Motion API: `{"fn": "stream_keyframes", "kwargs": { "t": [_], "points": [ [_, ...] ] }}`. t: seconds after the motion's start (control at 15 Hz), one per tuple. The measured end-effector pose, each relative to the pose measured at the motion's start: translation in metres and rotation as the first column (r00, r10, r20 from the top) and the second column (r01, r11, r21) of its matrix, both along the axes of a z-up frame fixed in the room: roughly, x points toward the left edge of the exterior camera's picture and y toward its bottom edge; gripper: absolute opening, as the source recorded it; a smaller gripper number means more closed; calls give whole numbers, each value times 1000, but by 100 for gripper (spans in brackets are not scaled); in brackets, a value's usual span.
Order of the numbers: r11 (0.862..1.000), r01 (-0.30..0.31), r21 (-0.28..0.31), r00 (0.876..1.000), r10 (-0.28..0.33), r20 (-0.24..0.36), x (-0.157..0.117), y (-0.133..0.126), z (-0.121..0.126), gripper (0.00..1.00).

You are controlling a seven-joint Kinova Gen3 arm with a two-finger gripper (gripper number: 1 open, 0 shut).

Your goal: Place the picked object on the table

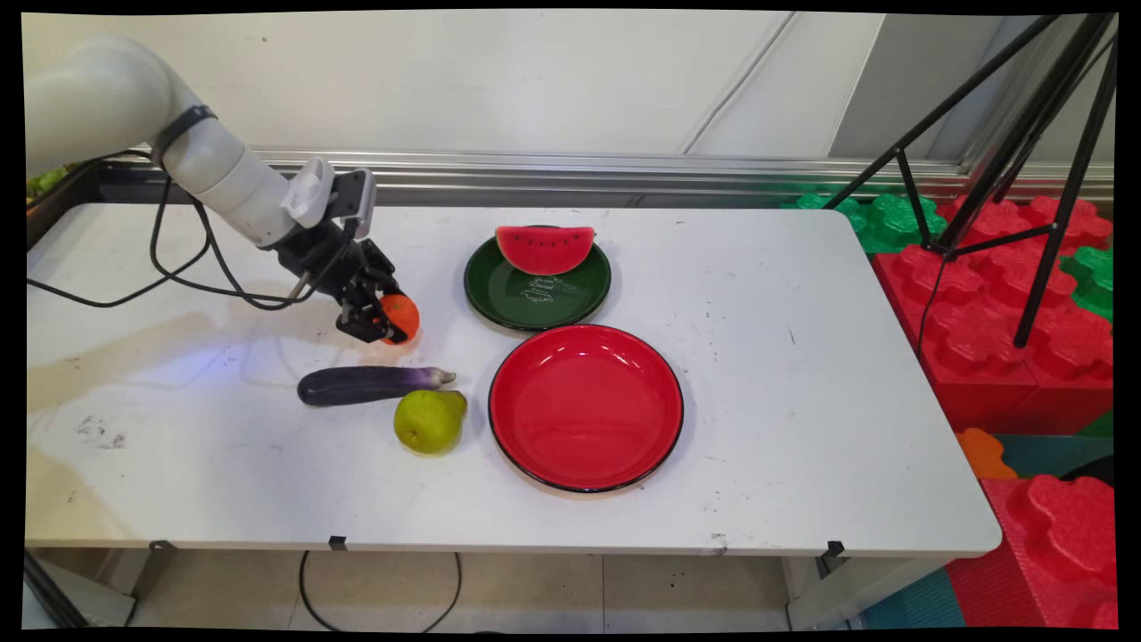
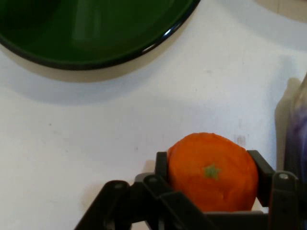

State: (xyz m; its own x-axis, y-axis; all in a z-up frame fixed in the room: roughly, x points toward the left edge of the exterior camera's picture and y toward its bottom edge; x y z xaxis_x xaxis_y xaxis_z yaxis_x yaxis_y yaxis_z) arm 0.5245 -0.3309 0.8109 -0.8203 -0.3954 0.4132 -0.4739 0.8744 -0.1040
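One orange clamped in gripper – green plate lettering unreadable

I see a white table carrying 2 plates, a green plate behind a red plate, touching or nearly so. Left of the red one lie an eggplant and a pear, touching.
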Motion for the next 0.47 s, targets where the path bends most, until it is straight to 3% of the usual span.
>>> {"fn": "stream_keyframes", "kwargs": {
  "t": [0.27,0.33,0.47],
  "points": [
    [1000,-11,15,1000,11,-5,2,-5,-9,0],
    [1000,-14,20,1000,14,-5,3,-6,-12,100],
    [1000,-17,25,1000,17,-9,5,-8,-15,100]
  ]
}}
